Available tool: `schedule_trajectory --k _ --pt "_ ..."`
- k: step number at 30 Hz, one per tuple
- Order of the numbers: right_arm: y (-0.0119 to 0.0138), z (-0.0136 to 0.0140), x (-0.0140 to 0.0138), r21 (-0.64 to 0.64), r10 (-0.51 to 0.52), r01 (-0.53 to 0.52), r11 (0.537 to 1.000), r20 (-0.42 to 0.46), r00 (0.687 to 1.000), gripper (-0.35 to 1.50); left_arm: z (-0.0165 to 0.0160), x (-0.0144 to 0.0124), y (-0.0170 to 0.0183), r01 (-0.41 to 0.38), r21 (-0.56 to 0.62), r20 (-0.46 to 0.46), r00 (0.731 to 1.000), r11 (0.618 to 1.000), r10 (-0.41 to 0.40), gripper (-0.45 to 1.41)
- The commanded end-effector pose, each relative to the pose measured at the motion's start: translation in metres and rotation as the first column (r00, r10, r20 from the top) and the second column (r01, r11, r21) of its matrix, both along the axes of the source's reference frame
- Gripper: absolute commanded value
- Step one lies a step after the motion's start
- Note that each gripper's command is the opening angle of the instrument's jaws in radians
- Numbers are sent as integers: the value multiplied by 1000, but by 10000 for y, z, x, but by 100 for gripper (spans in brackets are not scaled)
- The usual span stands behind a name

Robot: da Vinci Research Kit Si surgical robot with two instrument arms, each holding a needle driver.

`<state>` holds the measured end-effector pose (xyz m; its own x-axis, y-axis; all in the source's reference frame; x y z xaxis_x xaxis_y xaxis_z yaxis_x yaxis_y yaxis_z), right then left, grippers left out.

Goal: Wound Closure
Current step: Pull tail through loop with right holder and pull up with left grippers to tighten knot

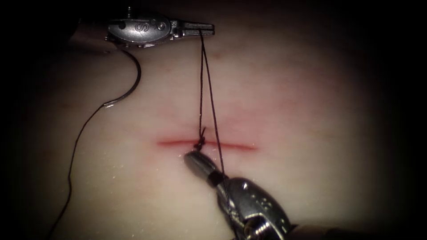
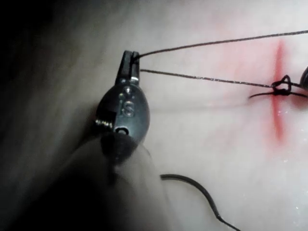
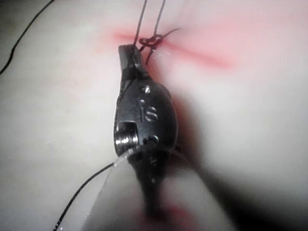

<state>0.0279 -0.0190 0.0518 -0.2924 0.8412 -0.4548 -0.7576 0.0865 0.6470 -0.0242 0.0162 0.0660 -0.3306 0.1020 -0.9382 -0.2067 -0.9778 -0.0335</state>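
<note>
- The left gripper (image 1: 205,29) sits beyond the cut (image 1: 207,144), jaws closed on the thread (image 1: 201,89); two strands run from it, one down to the knot (image 1: 200,142) on the cut, the other past the knot to the right gripper
- The right gripper (image 1: 192,158) rests just beside the knot on the near side; its jaws look closed, and one strand runs along it, though a grip on it cannot be made out
- The needle (image 1: 131,84) lies free on the tissue (image 1: 311,111), left of the cut, held by neither; its trailing thread runs off to the lower left

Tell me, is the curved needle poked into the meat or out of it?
Out. The needle lies loose on the tissue, left of the cut. The left tool holds only thread.
</note>
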Motion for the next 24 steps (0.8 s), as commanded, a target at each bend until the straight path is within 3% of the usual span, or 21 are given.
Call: schedule_trajectory --k 1,17,24 --pt "-4 4 7 1 -1 1 1000 -2 1000 -35 7 -6 2 10 -14 -3 1000 1000 -10 -45" --pt "-22 -5 11 0 -19 19 1000 0 1000 -35 23 -17 35 41 -202 -162 984 978 -74 -45" --pt "-34 -6 9 17 -19 18 1000 34 999 -35 33 -30 44 57 -228 -198 975 972 -103 -45"
